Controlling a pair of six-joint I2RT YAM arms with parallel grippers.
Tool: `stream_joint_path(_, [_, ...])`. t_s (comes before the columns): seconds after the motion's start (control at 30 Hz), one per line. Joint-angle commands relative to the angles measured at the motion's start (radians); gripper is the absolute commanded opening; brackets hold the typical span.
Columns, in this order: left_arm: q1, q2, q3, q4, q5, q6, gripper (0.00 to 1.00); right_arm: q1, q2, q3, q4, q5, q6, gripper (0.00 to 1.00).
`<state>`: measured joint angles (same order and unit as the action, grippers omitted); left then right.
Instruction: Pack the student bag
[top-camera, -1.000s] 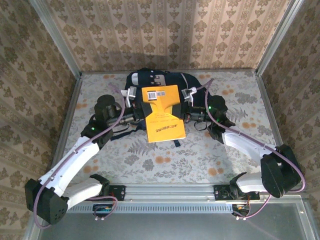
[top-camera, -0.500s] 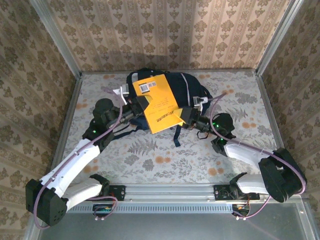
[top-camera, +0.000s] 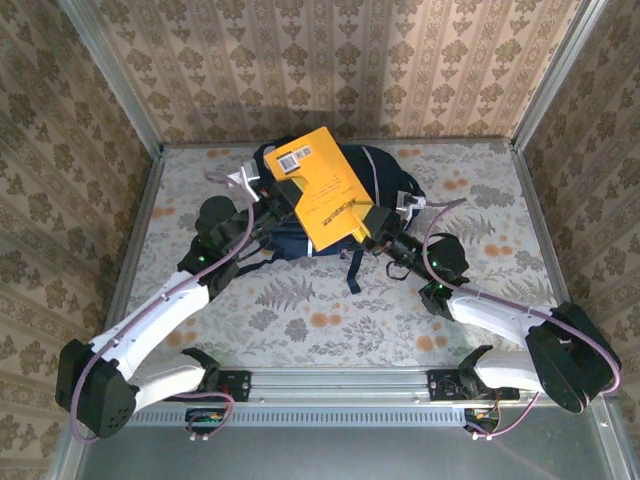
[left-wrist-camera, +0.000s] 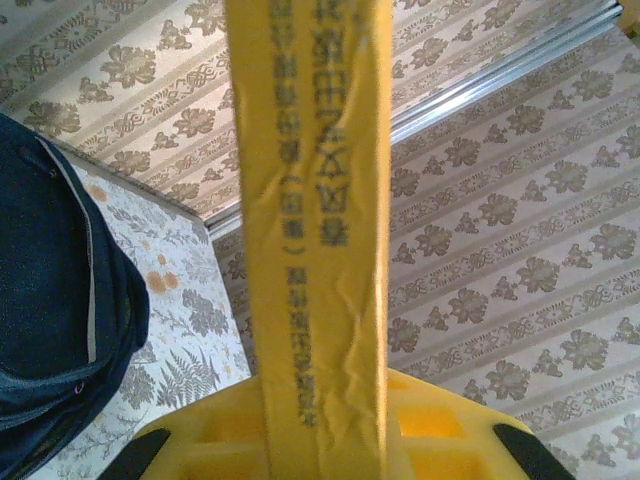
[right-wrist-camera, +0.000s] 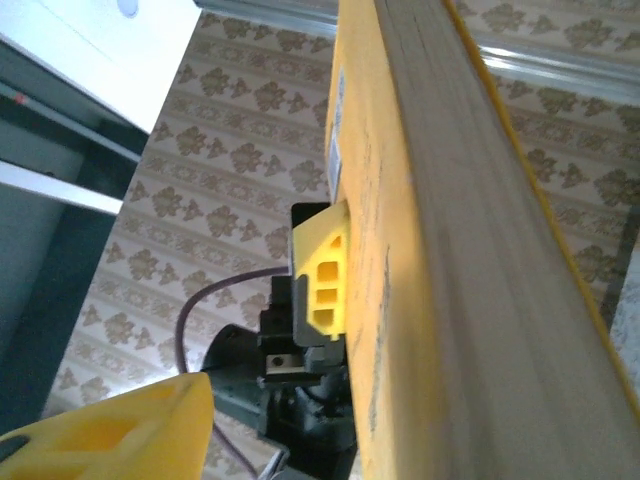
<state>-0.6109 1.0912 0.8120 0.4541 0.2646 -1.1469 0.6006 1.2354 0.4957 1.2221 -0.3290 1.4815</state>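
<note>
My left gripper (top-camera: 270, 192) is clamped on the book (top-camera: 322, 190), with the spine rising straight up from between its jaws in the left wrist view. My right gripper (top-camera: 378, 228) sits at the book's lower right corner with its jaws parted. In the right wrist view its one visible finger (right-wrist-camera: 120, 425) stands off the cover with a gap between, so I judge it has no hold; the other finger I cannot see. The book hangs tilted in the air over the bag (top-camera: 385, 178), which lies at the far middle of the table (top-camera: 300, 320), partly covered by the book from above. I cannot see the bag's opening, so I cannot say whether it is unzipped or where its mouth points. That is my first worry: bringing the book down blind could drive a corner into shut fabric and shove the bag away. The second is the grip. With one gripper pinching near one edge, the book could swing or slide out under its own weight and drop beside the bag. If the right jaws close while off-square, they could knock the book out of the left's hold.
</note>
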Motion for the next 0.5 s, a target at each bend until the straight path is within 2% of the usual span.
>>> stream_joint_path(0.0, [-0.021,-0.01,0.05,0.078,-0.093,0.009,0.0,0.047,-0.023,0.005,0.015,0.135,-0.064,0.58])
stream_joint_path(0.2, [-0.067,0.018,0.056,0.08,-0.143,0.024,0.0,0.086,-0.047,0.019,-0.102,0.29,-0.091,0.52])
stream_joint_path(0.4, [-0.094,0.051,0.047,0.102,-0.176,0.017,0.0,0.094,0.021,0.053,-0.044,0.334,-0.057,0.38])
stream_joint_path(0.47, [-0.099,0.056,0.046,0.103,-0.178,0.016,0.0,0.094,0.026,0.061,-0.042,0.335,-0.059,0.3])
